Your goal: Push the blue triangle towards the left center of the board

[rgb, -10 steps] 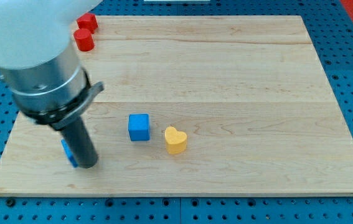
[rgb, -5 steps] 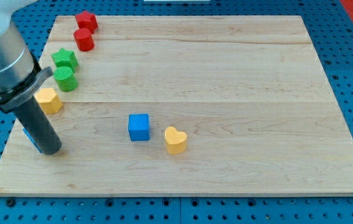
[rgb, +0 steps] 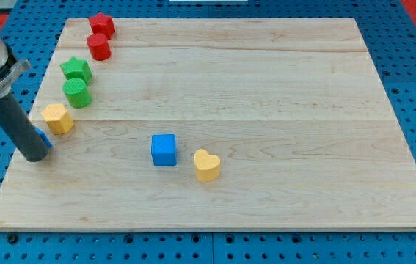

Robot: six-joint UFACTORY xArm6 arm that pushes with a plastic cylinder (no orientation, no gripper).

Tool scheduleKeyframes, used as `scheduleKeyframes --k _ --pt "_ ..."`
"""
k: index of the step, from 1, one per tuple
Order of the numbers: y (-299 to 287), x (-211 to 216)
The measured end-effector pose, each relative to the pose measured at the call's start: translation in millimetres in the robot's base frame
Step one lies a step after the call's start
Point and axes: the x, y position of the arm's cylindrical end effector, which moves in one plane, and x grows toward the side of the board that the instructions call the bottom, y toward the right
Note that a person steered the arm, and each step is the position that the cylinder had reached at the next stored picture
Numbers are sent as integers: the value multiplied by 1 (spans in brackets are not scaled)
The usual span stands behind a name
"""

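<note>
The blue triangle (rgb: 44,137) is mostly hidden behind my dark rod; only a small blue edge shows at the board's left edge, about mid-height. My tip (rgb: 35,156) rests on the board right against it, on its lower-left side. A yellow block (rgb: 58,118) sits just up and right of the blue triangle, close to it.
A green cylinder (rgb: 77,93) and a green star (rgb: 76,70) sit above the yellow block. A red cylinder (rgb: 99,46) and a red star (rgb: 102,23) lie at the top left. A blue cube (rgb: 163,149) and a yellow heart (rgb: 207,165) sit near the middle.
My rod has moved left and up along the board's left side. The blue triangle moved with it, from the lower left toward the yellow block.
</note>
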Motion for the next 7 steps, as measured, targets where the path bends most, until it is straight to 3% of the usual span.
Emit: scheduleKeyframes --k 4,7 --pt "6 -51" --pt "46 -41"
